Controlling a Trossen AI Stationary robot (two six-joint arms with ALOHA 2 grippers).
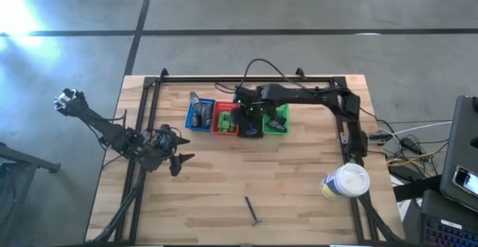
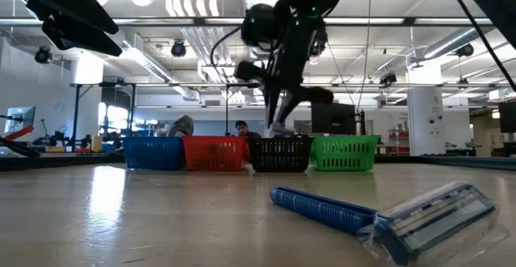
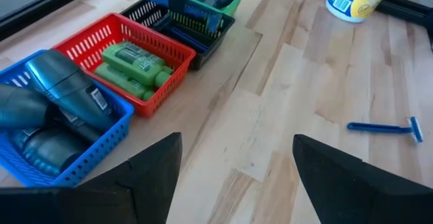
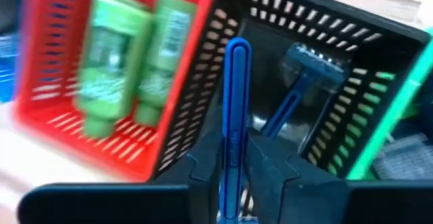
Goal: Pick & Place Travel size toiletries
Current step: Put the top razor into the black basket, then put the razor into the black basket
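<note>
Four mesh baskets stand in a row at the table's far middle: blue (image 1: 199, 116) with grey bottles (image 3: 61, 88), red (image 1: 224, 118) with green tubes (image 3: 132, 65), black (image 1: 250, 127) with a blue razor (image 4: 304, 72), and green (image 1: 278, 120). My right gripper (image 4: 233, 160) hovers over the black basket (image 4: 325, 41), shut on a second blue razor (image 4: 236, 95). A third razor (image 1: 252, 211) lies flat on the near table. My left gripper (image 3: 237, 176) is open above bare table near the left edge. My right gripper pinches the blue razor's handle (image 4: 235, 139) between its two fingers. The handle runs along the fingers, with its rounded free end (image 4: 237, 47) sticking out past them toward the black basket. The razor is lifted clear; the fingers hide its head.
A large white tub (image 1: 345, 181) stands near the table's right near corner. A black frame (image 1: 246, 77) runs along the table's far and side edges. Bare wood (image 1: 291, 180) lies between the baskets and the near edge. People sit in the room beyond (image 2: 240, 127).
</note>
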